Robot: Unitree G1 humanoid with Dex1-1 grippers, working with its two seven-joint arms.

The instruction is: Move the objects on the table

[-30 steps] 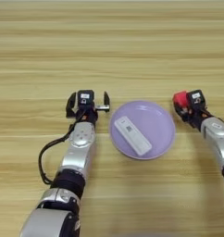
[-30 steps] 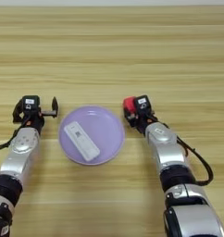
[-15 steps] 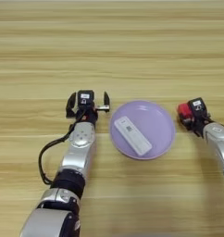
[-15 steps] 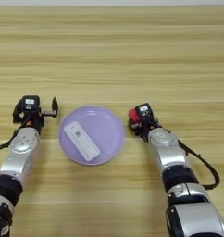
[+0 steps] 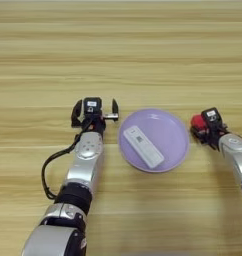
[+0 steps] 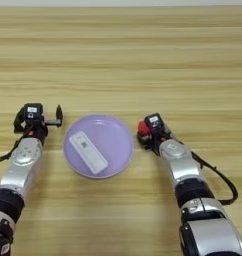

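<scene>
Looking down in the left eye view, a light-wood desk [image 5: 118,50] was seen filling the picture. A round lilac plate [image 5: 170,137] lay near the middle, and a flat white bar [image 5: 143,146] with a small label was seen lying slantwise on it. Just left of the plate, the left hand [image 5: 94,107] was held with its two black fingers spread wide apart, nothing between them. Just right of the plate, the right hand [image 5: 200,126] was pressed against a small red cube [image 5: 197,121], letting go of it.

In the right eye view, the same scene was shown. The red cube [image 6: 143,128] was seen at the right hand [image 6: 147,134], just beside the plate's [image 6: 118,145] right rim but apart from it. The left hand [image 6: 37,114] was shown spread, near the left edge.
</scene>
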